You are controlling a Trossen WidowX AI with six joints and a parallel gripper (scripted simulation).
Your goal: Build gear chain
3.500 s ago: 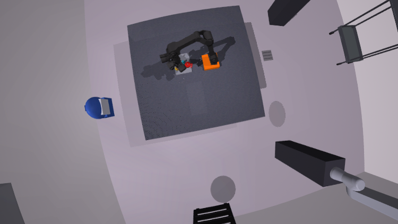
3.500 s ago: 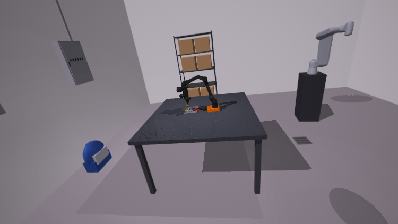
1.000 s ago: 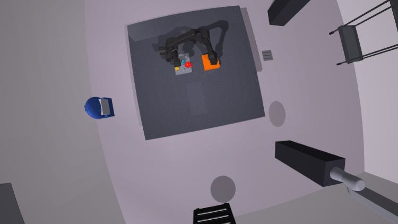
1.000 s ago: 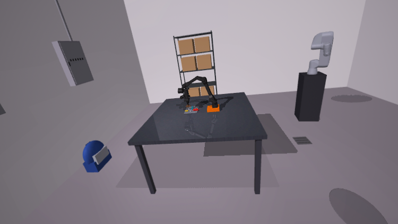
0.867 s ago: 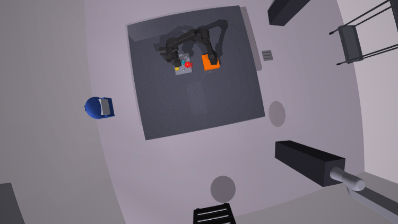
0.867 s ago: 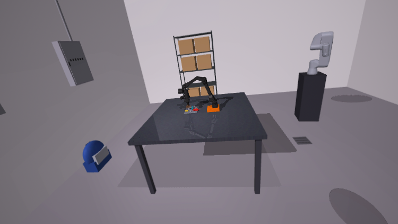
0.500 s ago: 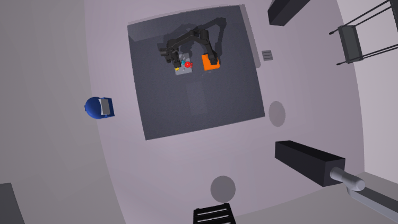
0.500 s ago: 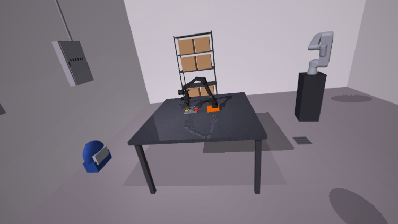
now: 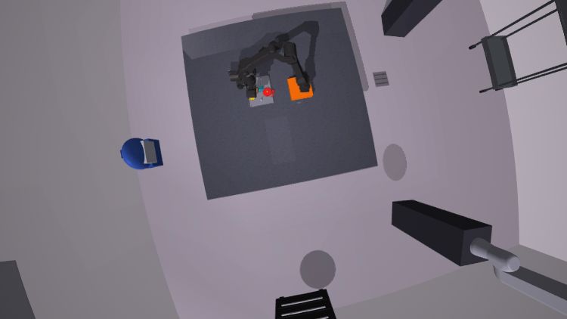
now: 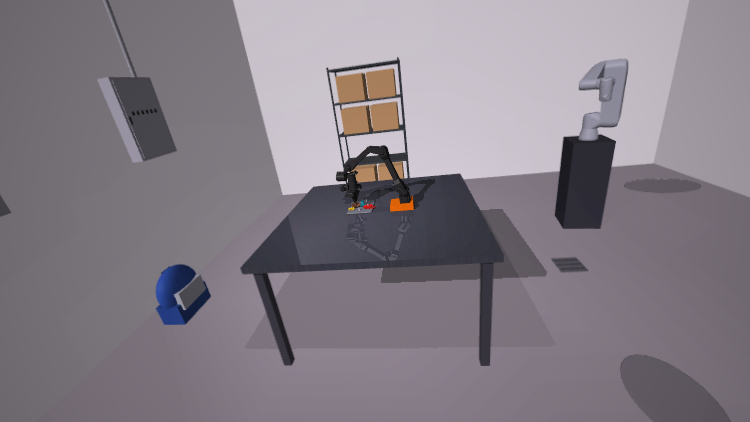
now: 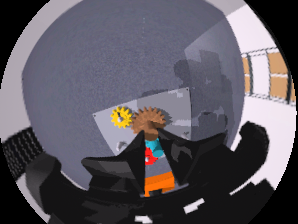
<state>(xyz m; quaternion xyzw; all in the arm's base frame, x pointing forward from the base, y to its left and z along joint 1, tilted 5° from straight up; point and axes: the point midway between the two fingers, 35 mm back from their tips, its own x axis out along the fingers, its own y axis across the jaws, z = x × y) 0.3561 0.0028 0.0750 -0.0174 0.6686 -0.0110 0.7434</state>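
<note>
The claw (image 11: 150,131) is closed on the brown gear (image 11: 149,120), which is held at the tips of its fingers, above the board (image 9: 261,101) (image 10: 359,211) (image 11: 172,102). The yellow gear (image 9: 252,98) (image 10: 350,208) (image 11: 121,117) is on the board, just beside the brown gear, near the claw. The red gear (image 9: 265,91) (image 10: 368,206) (image 11: 149,158) is at the other side of the claw, and the teal gear (image 9: 260,88) (image 11: 154,147) is near it, seen between the fingers. I cannot tell if the brown gear touches a peg.

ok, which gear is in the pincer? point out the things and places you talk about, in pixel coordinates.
The brown gear (image 11: 148,118), its hub between the fingertips; the yellow (image 11: 121,118), red (image 11: 150,158) and teal (image 11: 156,147) gears aren't held.
</note>
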